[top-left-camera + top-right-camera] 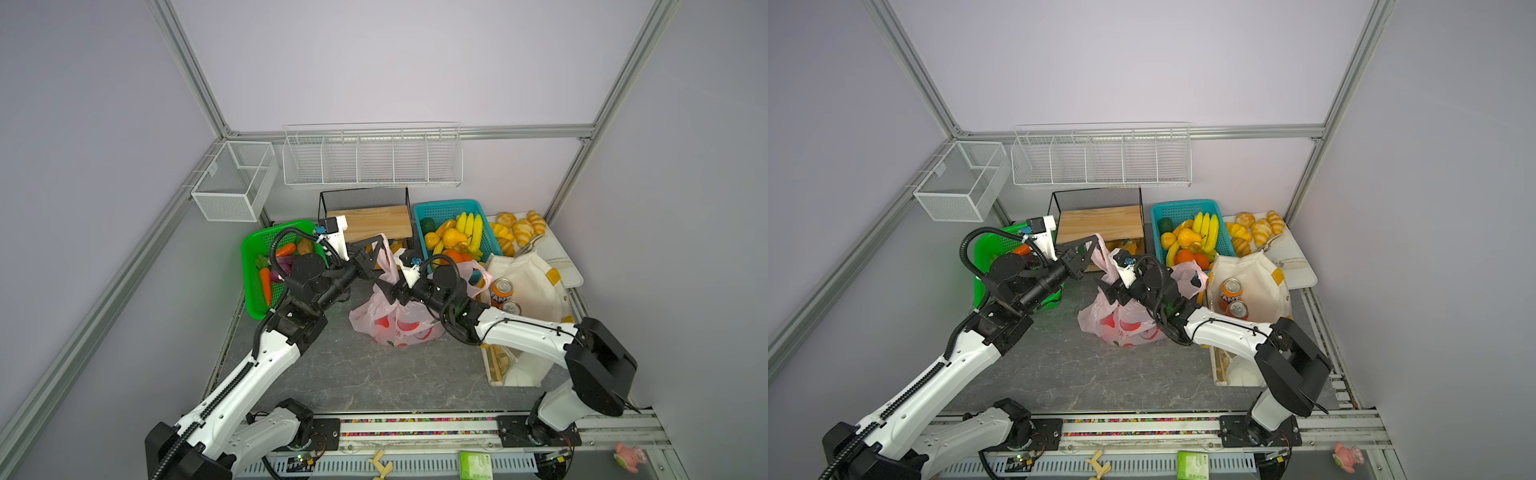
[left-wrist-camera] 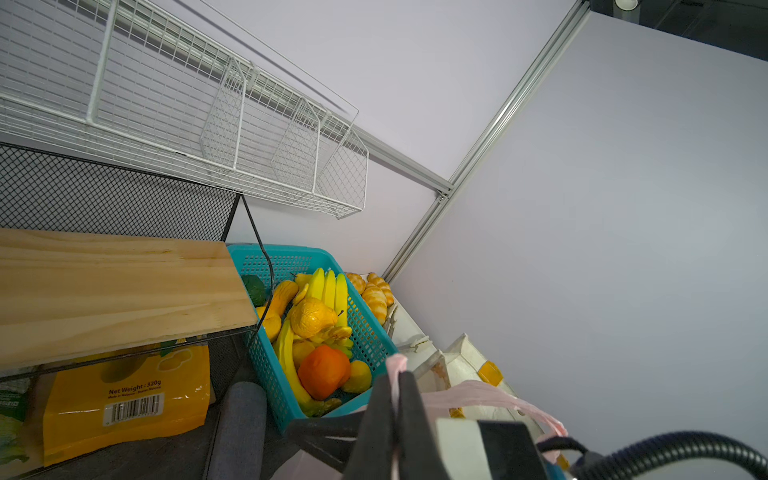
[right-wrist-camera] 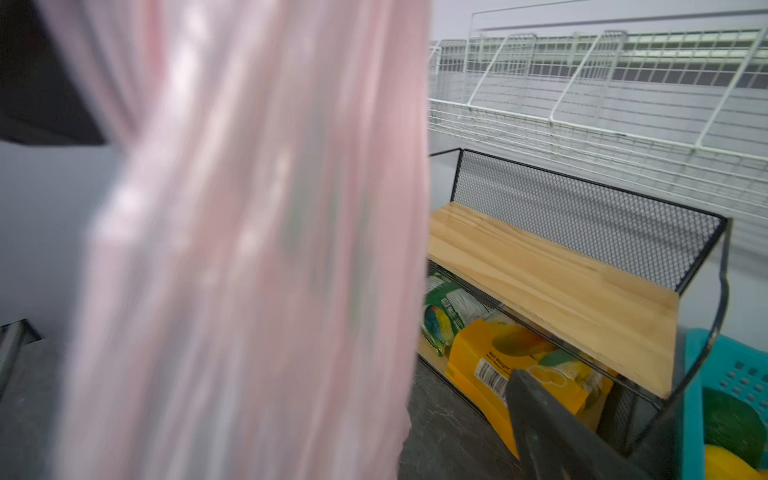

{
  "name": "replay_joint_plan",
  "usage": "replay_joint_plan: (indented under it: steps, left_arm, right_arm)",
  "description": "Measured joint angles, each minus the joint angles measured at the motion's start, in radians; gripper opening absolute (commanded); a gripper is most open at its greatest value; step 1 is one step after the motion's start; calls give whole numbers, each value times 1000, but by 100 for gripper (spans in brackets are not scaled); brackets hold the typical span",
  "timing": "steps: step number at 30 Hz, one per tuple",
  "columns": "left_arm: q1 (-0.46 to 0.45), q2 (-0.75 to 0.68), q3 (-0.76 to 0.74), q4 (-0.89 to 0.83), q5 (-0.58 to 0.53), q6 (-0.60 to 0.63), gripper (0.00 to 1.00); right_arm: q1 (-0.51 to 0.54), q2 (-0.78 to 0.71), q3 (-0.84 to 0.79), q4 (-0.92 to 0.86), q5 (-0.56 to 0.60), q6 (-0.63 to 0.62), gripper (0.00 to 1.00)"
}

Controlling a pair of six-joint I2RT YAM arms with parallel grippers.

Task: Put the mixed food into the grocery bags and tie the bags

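The pink bag (image 1: 399, 324) (image 1: 1125, 328) sits on the grey floor mid-scene, with red shapes showing through its film. My left gripper (image 1: 379, 241) (image 1: 1093, 243) is shut on one raised handle (image 2: 395, 365), holding it above the bag. My right gripper (image 1: 382, 287) (image 1: 1104, 289) stands open close against the bag's upper part. In the right wrist view one finger (image 3: 552, 428) shows and pink film (image 3: 249, 249) hides the other. The cream tote (image 1: 528, 282) (image 1: 1262, 274) lies at the right, holding an orange Fanta can (image 1: 501, 292) (image 1: 1230, 291) and a second can (image 1: 511, 308).
A green basket (image 1: 253, 266) with carrots and purple vegetables is behind my left arm. A black mesh shelf with a wooden board (image 1: 374, 220), a teal basket (image 1: 446, 208) of bananas and oranges, and croissants (image 1: 521, 228) line the back. White wire racks (image 1: 370, 158) hang on the wall.
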State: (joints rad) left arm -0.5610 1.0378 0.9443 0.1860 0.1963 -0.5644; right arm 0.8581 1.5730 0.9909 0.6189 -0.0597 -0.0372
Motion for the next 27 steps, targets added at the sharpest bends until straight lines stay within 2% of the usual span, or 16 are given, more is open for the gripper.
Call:
replay_joint_plan:
  steps: [3, 4, 7, 12, 15, 17, 18, 20, 24, 25, 27]
  left_arm:
    - [0, 0, 0, 2, 7, 0, 0]
    - [0, 0, 0, 2, 9, 0, 0]
    - [0, 0, 0, 4, 11, 0, 0]
    - [1, 0, 0, 5, 10, -4, 0]
    - [8, 0, 0, 4, 9, -8, 0]
    - [13, 0, 0, 2, 9, -11, 0]
    - [14, 0, 0, 0, 10, -11, 0]
    - [18, 0, 0, -2, 9, -11, 0]
    - [20, 2, 0, -2, 5, -9, 0]
    - [20, 2, 0, -2, 2, -7, 0]
    - [23, 2, 0, -1, -2, -3, 0]
  right_arm:
    - [-32, 1, 38, -34, -121, 1, 99]
    - [-40, 5, 52, -44, -155, 2, 97]
    - [-51, 35, 98, -44, -229, 5, 78]
    - [-51, 100, 67, 11, -255, 58, 55]
    - [-51, 137, 26, 22, -240, 89, 47]
    - [-51, 154, 11, 21, -223, 102, 46]
    - [-51, 158, 9, 20, -211, 105, 47]
    - [-51, 154, 9, 11, -188, 106, 55]
    - [-51, 119, 28, -89, -135, 94, 93]
    - [-51, 103, 40, -131, -119, 92, 99]
    - [-51, 70, 71, -209, -96, 81, 95]
